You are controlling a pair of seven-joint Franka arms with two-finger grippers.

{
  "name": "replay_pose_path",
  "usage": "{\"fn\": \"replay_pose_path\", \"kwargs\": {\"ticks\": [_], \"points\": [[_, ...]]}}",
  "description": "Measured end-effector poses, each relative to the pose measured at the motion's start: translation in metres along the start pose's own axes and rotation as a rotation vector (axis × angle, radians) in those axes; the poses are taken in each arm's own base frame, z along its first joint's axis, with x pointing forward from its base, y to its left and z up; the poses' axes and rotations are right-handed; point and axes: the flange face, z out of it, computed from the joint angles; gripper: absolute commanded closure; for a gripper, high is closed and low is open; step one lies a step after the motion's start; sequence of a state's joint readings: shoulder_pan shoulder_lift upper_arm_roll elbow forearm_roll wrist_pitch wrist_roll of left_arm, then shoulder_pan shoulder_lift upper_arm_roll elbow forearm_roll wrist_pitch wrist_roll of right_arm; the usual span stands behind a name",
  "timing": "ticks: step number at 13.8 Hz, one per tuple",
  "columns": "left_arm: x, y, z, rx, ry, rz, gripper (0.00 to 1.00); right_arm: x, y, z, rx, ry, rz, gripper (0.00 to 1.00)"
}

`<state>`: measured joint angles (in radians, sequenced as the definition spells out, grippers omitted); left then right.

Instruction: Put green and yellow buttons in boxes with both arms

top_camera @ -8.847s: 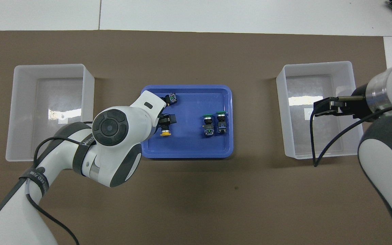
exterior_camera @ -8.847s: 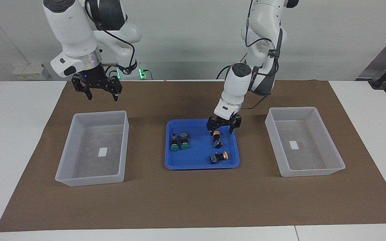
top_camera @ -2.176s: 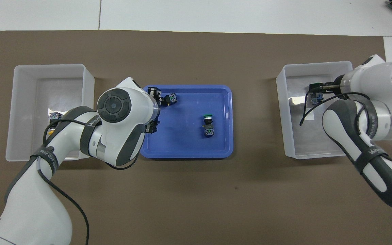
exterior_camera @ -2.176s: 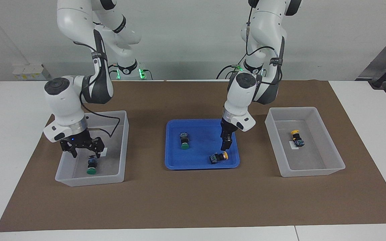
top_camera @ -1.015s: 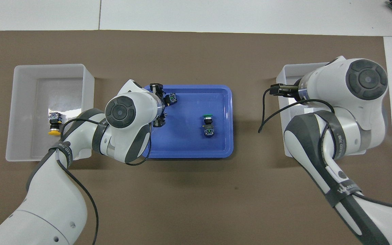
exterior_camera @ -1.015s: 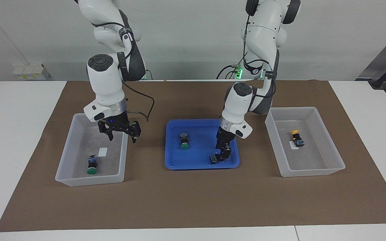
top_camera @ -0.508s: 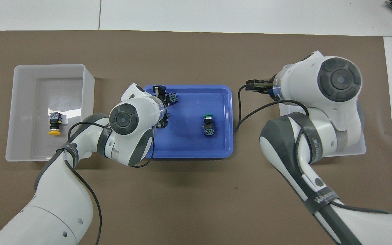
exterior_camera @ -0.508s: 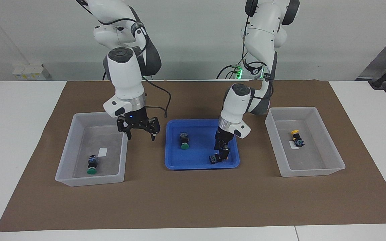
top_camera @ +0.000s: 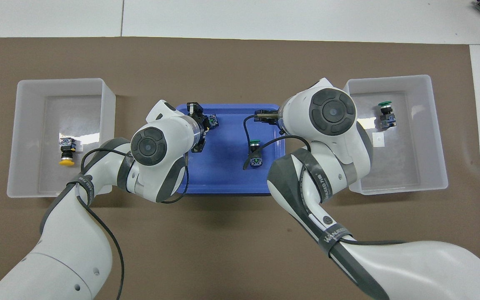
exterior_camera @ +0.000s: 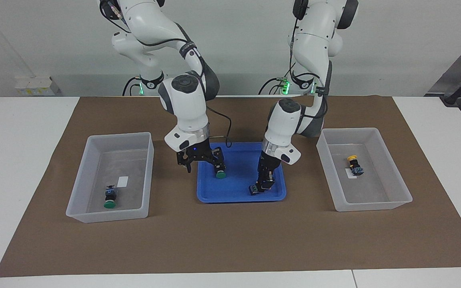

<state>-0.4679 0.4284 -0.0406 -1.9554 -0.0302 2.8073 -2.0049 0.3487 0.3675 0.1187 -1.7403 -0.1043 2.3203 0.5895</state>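
L tool clamped on yellow button in blue tray, its body end away from robots; R tool open over green button, cap away from robots.

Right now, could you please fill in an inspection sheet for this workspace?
Surface: brown mat on white table, blue tray at its middle.
Job's things: green button in the box at the right arm's end; yellow button in the other box; second green button and a fourth button, cap hidden, in the tray.
Clutter: nothing seen.
Grippers: right gripper open over the second green button; left gripper down at the fourth button.
Cables: black cable loops over the tray.
Surroundings: pale wall.
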Motion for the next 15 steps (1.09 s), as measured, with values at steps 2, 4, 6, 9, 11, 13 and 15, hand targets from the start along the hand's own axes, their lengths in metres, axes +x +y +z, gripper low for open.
{"fn": "replay_pose_path", "kwargs": {"ticks": [2, 4, 6, 9, 11, 13, 15], "points": [[-0.001, 0.000, 0.000, -0.001, 0.006, 0.018, 0.93, -0.016, -0.021, 0.015, -0.003, -0.025, -0.027, 0.00], [-0.003, 0.001, -0.001, 0.013, 0.019, 0.035, 0.94, -0.029, -0.037, 0.031, -0.007, -0.047, -0.056, 0.00], [-0.006, 0.004, -0.003, 0.046, 0.042, 0.054, 0.97, -0.049, -0.056, 0.052, -0.033, -0.066, -0.106, 0.02], [-0.009, 0.011, -0.009, 0.114, 0.090, 0.090, 0.99, -0.068, -0.058, 0.075, -0.083, -0.084, -0.152, 0.09], [-0.009, 0.016, -0.014, 0.156, 0.115, 0.130, 1.00, -0.079, -0.055, 0.086, -0.118, -0.090, -0.192, 0.36], [0.003, 0.028, -0.026, 0.178, 0.132, 0.171, 1.00, -0.081, -0.053, 0.089, -0.126, -0.091, -0.199, 1.00], [0.030, 0.048, -0.052, 0.198, 0.149, 0.209, 1.00, -0.079, -0.053, 0.086, -0.125, -0.084, -0.183, 1.00]]}}
